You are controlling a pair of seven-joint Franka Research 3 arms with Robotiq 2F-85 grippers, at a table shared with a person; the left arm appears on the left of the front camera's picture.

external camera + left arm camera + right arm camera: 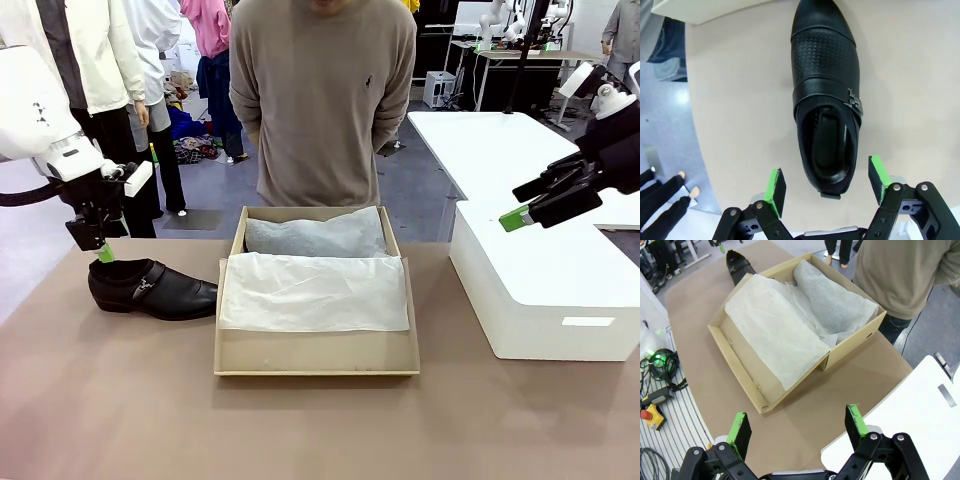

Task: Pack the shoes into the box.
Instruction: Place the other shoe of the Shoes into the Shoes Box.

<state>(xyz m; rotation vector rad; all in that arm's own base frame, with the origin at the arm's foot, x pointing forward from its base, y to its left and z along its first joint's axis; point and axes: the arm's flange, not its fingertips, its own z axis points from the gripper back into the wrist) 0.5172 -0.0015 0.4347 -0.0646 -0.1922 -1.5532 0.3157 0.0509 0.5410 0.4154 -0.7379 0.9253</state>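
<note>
Left gripper [827, 182], jaws apart, is hovering astride the heel of the shoe [826, 75]; its stiff, glossy leather is looking slippery, so the heel sides suit. Right gripper [798, 429] is gaping too.

shoe [825, 95] black, dotted toe | box [316, 352] brown | tissue [315, 292] white, perhaps grey behind

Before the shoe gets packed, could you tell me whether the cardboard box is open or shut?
Open: the box has its lid lying flat toward the robot, with white tissue paper draped over it.
</note>
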